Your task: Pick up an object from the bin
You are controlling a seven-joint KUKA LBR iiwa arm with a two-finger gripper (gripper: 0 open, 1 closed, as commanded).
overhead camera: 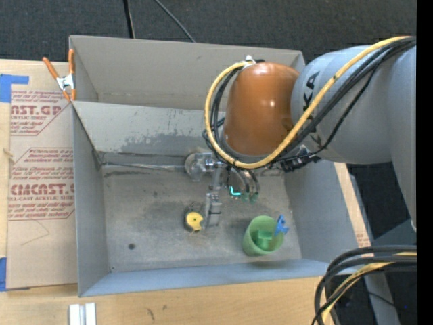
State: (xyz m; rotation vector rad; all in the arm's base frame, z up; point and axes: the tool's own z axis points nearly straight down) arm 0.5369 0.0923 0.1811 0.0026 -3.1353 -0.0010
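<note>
My gripper (214,217) hangs low over the middle of the bin floor, below the orange wrist cover. A small yellow round thing (194,221) lies on the floor just to the left of the fingertip, close to it or touching; I cannot tell which. A green cup (261,236) with a blue piece (280,225) on its rim lies to the right, near the bin's front right corner, apart from the gripper.
The arm and its cables cover the bin's right and back. The bin's left half shows bare scuffed floor. Sloped walls rise on all sides.
</note>
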